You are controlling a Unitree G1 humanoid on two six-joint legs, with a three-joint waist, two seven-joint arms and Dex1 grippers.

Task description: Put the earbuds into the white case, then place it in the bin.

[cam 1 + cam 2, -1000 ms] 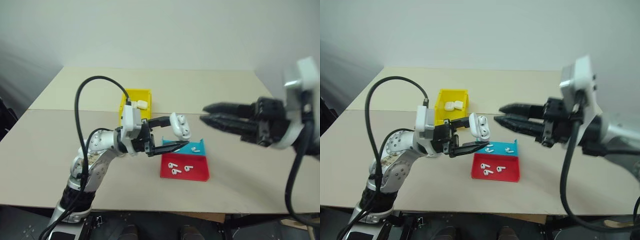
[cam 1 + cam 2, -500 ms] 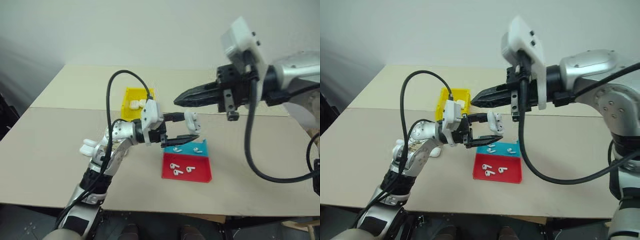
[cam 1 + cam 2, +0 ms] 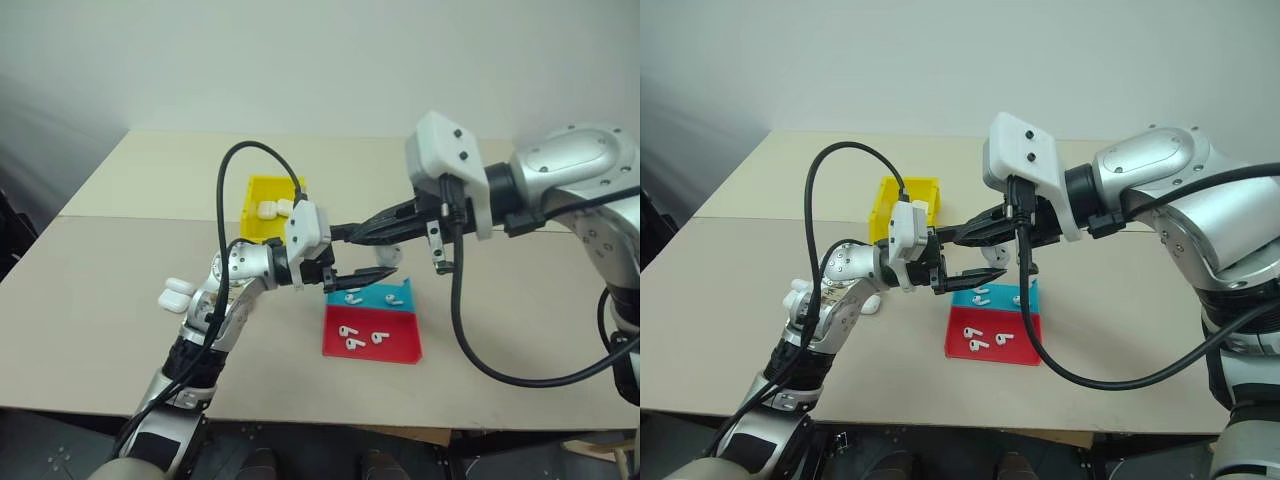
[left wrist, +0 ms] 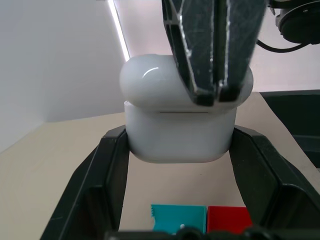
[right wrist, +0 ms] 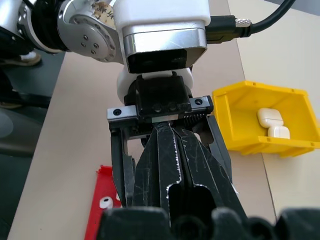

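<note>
My left gripper (image 3: pixel 384 256) is shut on the white case (image 4: pixel 180 130) and holds it upright above the blue end of the tray, lid down on its body. My right gripper (image 4: pixel 210 92) is shut. Its joined tips reach in from the right and rest on top of the lid, covering most of the case from above. Several earbuds (image 3: pixel 352 338) lie loose in the tray's red part, and three more (image 3: pixel 352 297) lie in the blue part. The yellow bin (image 3: pixel 255 225) stands behind my left wrist with two white cases (image 5: pixel 272 122) inside.
The red-and-blue tray (image 3: pixel 395 352) sits on the beige table just under both grippers. Two spare white cases (image 3: pixel 175 295) lie on the table by my left elbow. A black cable loops above my left arm.
My right gripper shut, swung down and to the left, and came onto the case. The lid, open a second ago, is now down. My left gripper shifted slightly right with the case.
</note>
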